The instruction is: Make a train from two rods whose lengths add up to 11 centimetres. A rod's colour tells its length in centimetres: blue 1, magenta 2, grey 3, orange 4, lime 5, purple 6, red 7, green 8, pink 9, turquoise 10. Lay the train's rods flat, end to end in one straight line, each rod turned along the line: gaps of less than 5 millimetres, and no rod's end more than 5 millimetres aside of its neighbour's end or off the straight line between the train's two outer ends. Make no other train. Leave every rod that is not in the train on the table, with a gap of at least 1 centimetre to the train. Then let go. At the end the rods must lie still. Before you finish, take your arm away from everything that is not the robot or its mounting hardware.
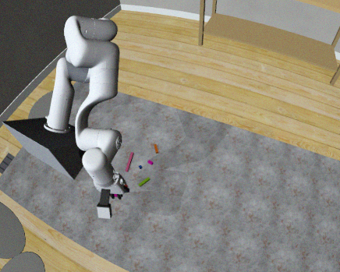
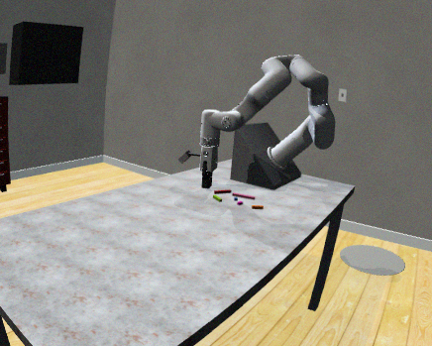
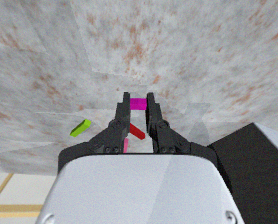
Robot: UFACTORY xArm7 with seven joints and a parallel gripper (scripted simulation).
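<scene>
Exterior view: near the table's [image 1: 242, 199] [image 2: 134, 253] [image 3: 200, 50] far edge, the narrowly open hand [image 1: 116, 196] [image 2: 206, 186] [image 3: 138, 101] grips 1 short magenta rod [image 1: 115, 196] [image 3: 138, 104]; joining the long pink rod [image 1: 129, 161] [image 2: 244, 196] [image 3: 126, 145] likely remains.

In the exterior view, our white arm [image 1: 104, 68] [image 2: 270, 86] arches across the upper right of the frame, its wrist [image 1: 97, 169] [image 2: 209, 136] vertical near the centre; the black gripper [image 1: 122, 192] [image 2: 206, 185] [image 3: 138, 101] points down, fingers slightly parted.
</scene>
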